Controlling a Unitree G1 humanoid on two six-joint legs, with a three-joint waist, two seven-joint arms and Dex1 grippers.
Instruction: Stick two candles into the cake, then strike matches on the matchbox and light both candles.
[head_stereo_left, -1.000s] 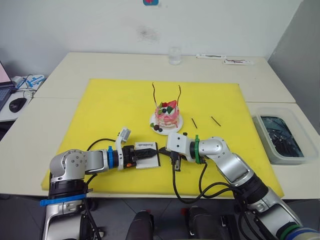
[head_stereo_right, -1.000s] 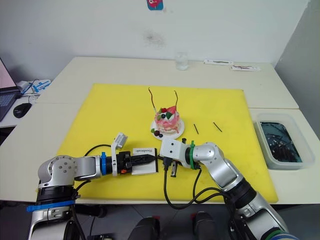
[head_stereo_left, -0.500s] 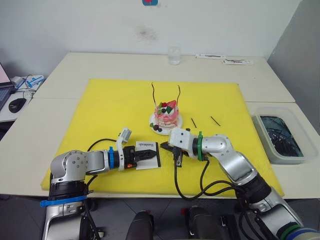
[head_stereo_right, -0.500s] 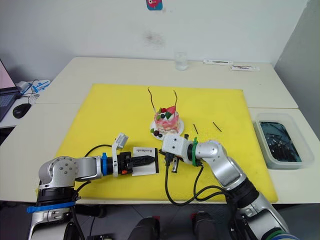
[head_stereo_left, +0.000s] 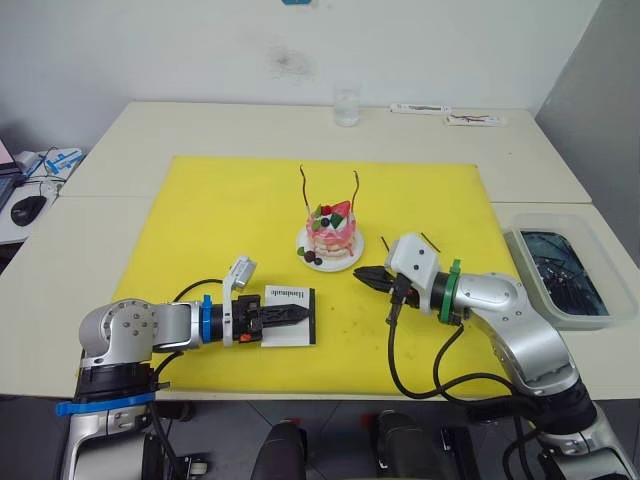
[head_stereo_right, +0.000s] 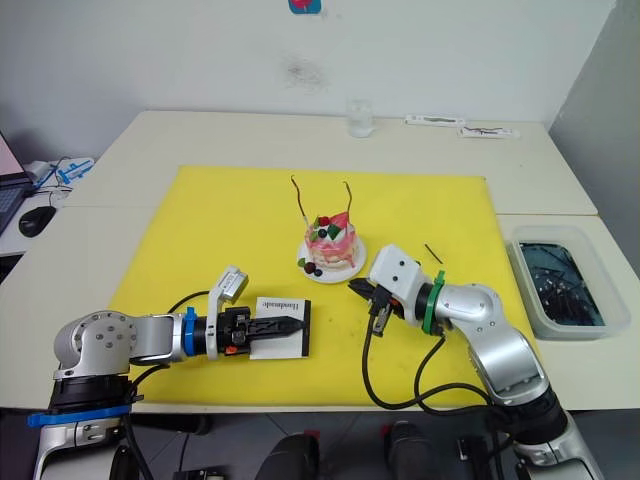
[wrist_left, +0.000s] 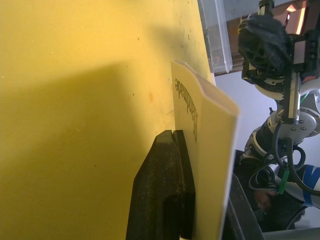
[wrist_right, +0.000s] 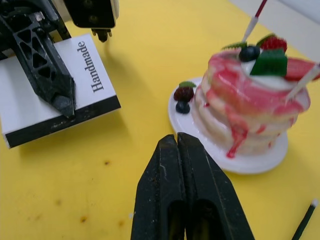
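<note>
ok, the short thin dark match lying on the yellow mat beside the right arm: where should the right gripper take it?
Pinch the short thin dark match on its shaft, towards one end, coming from straight above with the fingers across its length. It lies flat on the yellow mat, thin and straight, so a sideways approach likely finds nothing to grip. The right gripper is shut and must open first.

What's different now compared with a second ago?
The right gripper pulled away from the matchbox toward the robot's right, jaws shut and empty, now beside the cake. The left gripper still clamps the matchbox. Both candles remain standing in the cake.
</note>
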